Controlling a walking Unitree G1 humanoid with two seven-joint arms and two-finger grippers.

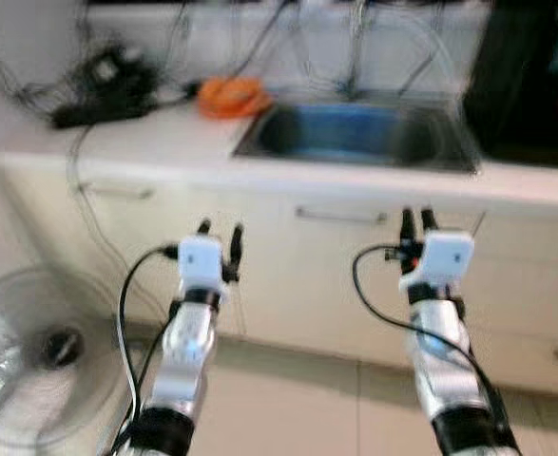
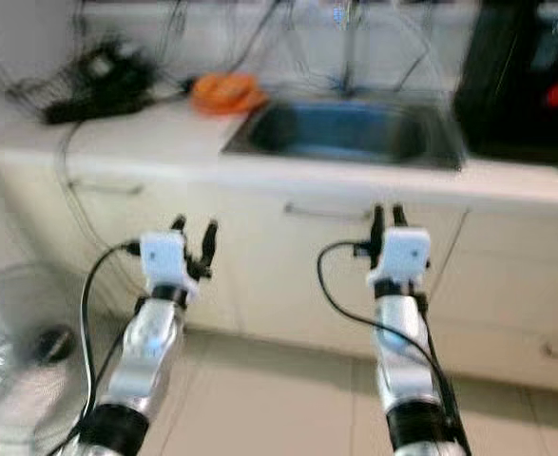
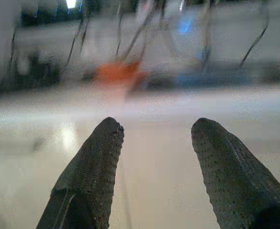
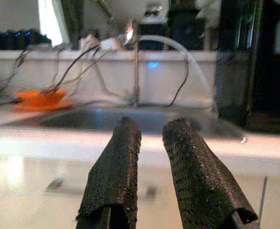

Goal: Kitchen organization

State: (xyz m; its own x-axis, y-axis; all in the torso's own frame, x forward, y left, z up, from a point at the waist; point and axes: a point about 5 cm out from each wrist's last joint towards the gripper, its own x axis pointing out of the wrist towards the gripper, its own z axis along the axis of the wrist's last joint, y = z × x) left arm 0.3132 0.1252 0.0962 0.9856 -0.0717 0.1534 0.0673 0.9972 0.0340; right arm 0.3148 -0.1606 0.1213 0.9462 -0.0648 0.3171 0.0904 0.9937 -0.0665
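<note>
Ahead, sink (image 1: pixel 355 133) beyond both hands, left hand (image 1: pixel 219 231) spread, right hand (image 1: pixel 414 217) narrower.

Dull steel sink (image 1: pixel 355 133), glossy pale counter (image 1: pixel 145 142), dimpled matt black fingers (image 3: pixel 89 176).

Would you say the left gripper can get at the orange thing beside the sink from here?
Probably not yet: the left gripper, open and empty, hangs before the cabinet fronts, below the counter; the orange thing lies far back on top.

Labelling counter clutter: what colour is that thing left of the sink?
Orange. The object beside the sink shows best in the left eye view.
</note>
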